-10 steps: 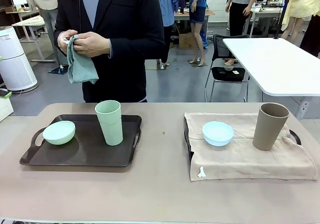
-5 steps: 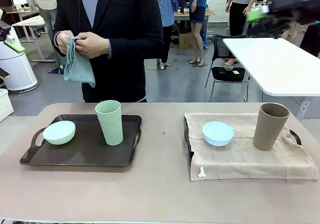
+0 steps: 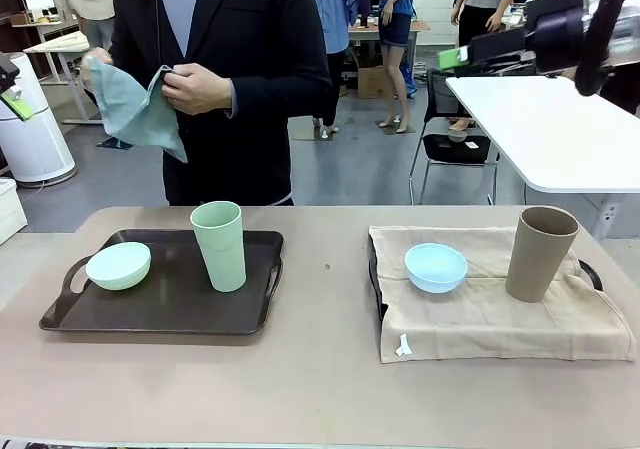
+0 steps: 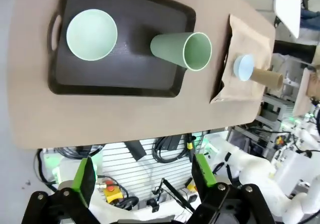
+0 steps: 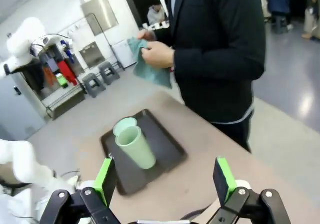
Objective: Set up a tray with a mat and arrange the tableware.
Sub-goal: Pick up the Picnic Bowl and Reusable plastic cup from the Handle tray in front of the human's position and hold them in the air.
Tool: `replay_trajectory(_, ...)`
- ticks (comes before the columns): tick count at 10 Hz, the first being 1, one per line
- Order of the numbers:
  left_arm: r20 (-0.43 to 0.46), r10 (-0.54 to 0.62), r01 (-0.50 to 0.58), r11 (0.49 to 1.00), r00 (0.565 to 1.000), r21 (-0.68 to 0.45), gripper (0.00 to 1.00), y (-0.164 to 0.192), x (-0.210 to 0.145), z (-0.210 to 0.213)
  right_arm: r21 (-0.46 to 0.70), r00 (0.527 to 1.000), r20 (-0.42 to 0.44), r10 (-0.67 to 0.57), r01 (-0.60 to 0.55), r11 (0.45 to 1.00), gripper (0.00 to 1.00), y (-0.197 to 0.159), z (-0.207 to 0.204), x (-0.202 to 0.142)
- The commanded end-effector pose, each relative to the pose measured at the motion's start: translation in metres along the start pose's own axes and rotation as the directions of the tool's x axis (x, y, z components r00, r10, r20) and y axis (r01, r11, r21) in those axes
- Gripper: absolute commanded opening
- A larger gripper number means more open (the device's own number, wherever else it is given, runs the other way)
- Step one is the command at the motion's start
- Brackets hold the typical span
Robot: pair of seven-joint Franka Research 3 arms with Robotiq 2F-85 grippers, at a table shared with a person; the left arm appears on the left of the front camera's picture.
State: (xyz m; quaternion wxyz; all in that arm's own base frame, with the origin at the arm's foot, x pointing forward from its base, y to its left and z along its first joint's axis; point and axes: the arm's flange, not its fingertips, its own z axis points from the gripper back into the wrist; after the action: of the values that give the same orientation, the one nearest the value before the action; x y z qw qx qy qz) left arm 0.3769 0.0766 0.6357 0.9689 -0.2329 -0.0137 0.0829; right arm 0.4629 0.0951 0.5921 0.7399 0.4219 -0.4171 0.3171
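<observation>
Desk [image 3: 320, 399] is viewed from the robot's side, with a person [image 3: 250, 49] stood behind it at 12 o'clock. A dark tray [image 3: 150, 314] is placed at 9 o'clock on the desk, bare, with no mat under its ware. A second tray [image 3: 592, 275] is set at 3 o'clock, almost wholly covered by a beige mat [image 3: 500, 319]; only handle ends are seen.

A teal cloth [image 3: 135, 114] is held in the person's hands [image 3: 200, 89], off the desk toward 10 o'clock. Change noted: the cloth was bunched a second ago and is now shaken open between both hands. The right arm, absent from the front view a second ago, is now seen high at 2 o'clock. Nothing on the desk has been shifted.

Judged: the cloth is likely meant as the mat for the dark tray, so the green ware would have to be lifted off first. The 3 o'clock side looks finished.

- Green cup [image 3: 219, 246]: upright on the dark tray.
- Brown cup [image 3: 538, 253]: upright on the mat.
- Green bowl [image 3: 118, 265]: at 9 o'clock of the green cup, apart from it.
- Blue bowl [image 3: 436, 267]: at 9 o'clock of the brown cup, apart from it.

Left gripper [image 4: 143, 174] is held high over the desk, jaws spread wide, nothing gripped. Right gripper [image 5: 164, 179] is raised facing the person, jaws spread wide, nothing gripped.
</observation>
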Motion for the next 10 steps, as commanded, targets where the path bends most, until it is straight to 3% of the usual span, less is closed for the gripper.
replay_trajectory(1, -0.004, 0.008, -0.008, 1.0, 1.0, 0.006, 1.0, 0.0, -0.002, 0.001, -0.031, 0.999, 0.009, 0.039, -0.039, 0.999, 1.0, -0.007, -0.012, -0.006)
replay_trajectory(2, -0.046, 0.063, -0.061, 0.998, 0.997, 0.029, 1.0, 0.001, 0.001, -0.014, 0.008, 0.983, -0.107, 0.151, -0.151, 0.988, 1.0, -0.005, -0.012, -0.006)
replay_trajectory(3, -0.091, 0.105, -0.1, 0.994, 0.99, 0.053, 1.0, -0.007, 0.02, -0.021, 0.075, 0.951, -0.213, 0.222, -0.211, 0.975, 1.0, -0.008, -0.036, -0.003)
replay_trajectory(4, -0.133, 0.151, -0.141, 0.986, 0.98, 0.088, 1.0, -0.008, 0.03, -0.038, 0.151, 0.906, -0.31, 0.288, -0.252, 0.956, 1.0, -0.014, -0.073, -0.007)
replay_trajectory(6, -0.177, 0.22, -0.189, 0.966, 0.959, 0.176, 1.0, -0.004, 0.044, -0.071, 0.248, 0.826, -0.421, 0.374, -0.292, 0.924, 1.0, -0.016, -0.146, -0.022)
replay_trajectory(9, -0.188, 0.26, -0.216, 0.95, 0.947, 0.227, 1.0, 0.0, 0.067, -0.115, 0.398, 0.808, -0.357, 0.469, -0.323, 0.859, 1.0, 0.011, -0.263, -0.069)
replay_trajectory(10, -0.209, 0.25, -0.204, 0.954, 0.945, 0.219, 1.0, 0.004, 0.072, -0.13, 0.427, 0.831, -0.305, 0.466, -0.318, 0.846, 1.0, 0.015, -0.295, -0.092)
